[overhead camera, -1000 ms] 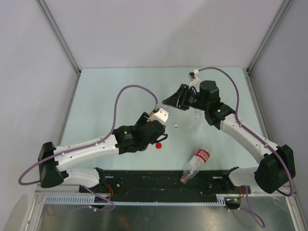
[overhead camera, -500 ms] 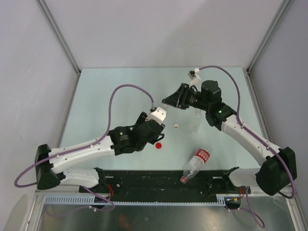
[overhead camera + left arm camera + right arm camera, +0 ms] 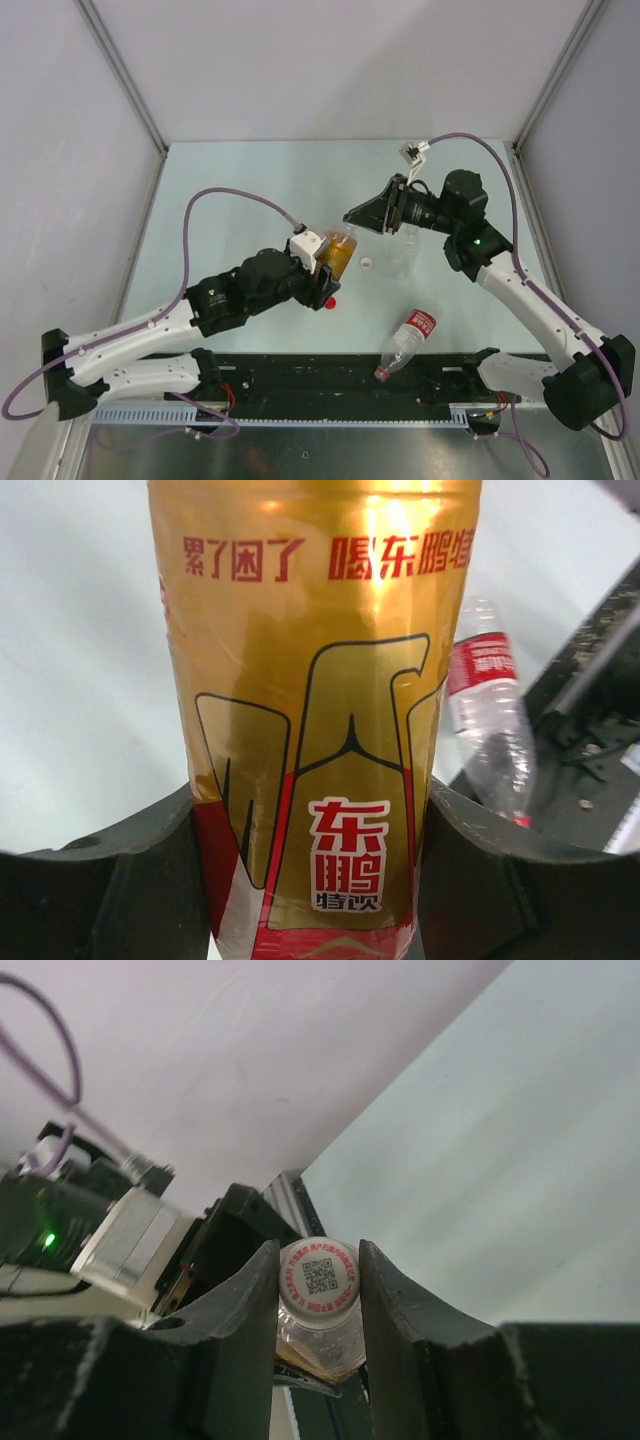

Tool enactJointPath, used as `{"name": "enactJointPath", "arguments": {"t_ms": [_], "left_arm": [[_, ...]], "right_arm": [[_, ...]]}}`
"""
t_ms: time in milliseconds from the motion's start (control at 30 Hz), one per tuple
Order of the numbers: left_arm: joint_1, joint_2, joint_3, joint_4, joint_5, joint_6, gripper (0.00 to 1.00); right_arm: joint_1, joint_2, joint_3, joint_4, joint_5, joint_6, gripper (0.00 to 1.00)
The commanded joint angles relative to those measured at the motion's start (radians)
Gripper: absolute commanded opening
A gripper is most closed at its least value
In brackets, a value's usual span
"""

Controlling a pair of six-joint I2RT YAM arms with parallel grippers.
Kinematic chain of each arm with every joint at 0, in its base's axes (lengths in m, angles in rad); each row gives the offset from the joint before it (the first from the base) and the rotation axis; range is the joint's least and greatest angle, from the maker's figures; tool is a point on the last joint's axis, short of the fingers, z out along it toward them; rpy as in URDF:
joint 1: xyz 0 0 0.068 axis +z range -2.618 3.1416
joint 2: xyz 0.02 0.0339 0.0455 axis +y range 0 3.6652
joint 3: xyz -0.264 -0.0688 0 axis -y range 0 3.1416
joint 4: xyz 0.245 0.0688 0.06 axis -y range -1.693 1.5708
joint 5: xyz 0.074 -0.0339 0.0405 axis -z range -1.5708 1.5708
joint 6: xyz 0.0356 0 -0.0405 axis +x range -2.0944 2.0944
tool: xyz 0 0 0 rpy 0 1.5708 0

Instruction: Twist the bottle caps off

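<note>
A short amber bottle [image 3: 310,710] with a red-yellow label sits between my left gripper's [image 3: 312,880] fingers, which are shut on its lower body. From above, the amber bottle [image 3: 339,256] is held tilted over the table by my left gripper [image 3: 324,268]. Its white cap [image 3: 318,1276], printed with a QR code, is clamped in my right gripper [image 3: 318,1282], and the neck still shows under it. My right gripper [image 3: 353,217] meets the bottle's top. A red cap [image 3: 330,301] and a white cap [image 3: 367,263] lie loose on the table.
A clear unlabelled bottle [image 3: 405,250] stands capless under the right arm. A clear bottle with a red-white label [image 3: 408,342] lies on its side near the front rail [image 3: 300,375]; the same labelled bottle [image 3: 490,710] shows behind the amber one.
My left arm has swung its elbow out to the left and rolled its wrist, bringing the amber bottle into view from above. My right wrist has shifted slightly right, still on the cap.
</note>
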Motion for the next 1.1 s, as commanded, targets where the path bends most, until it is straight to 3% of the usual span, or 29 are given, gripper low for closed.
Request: {"name": "enactJointPath", "arguments": {"t_ms": [0,267,467,800,1067], "left_arm": [[-0.012,-0.066,-0.031,0.262,0.409,0.094,0.0],[0.023,-0.126,-0.1,0.497,0.808,0.071,0.0],[0.036,-0.132,-0.083,0.588,1.032,0.039,0.0],[0.052,-0.14,-0.092,0.616,1.055,0.012,0.0],[0.076,-0.119,-0.108,0.565,0.956,0.018,0.0]], "right_arm": [[-0.005,-0.01,-0.007,0.081,-0.138,-0.042,0.0],[-0.01,-0.023,-0.028,0.201,-0.328,-0.072,0.0],[-0.009,-0.051,-0.057,0.339,-0.428,-0.048,0.0],[-0.001,-0.084,-0.067,0.396,-0.442,-0.051,0.01],[-0.032,-0.086,-0.067,0.477,-0.409,0.058,0.5]]}}
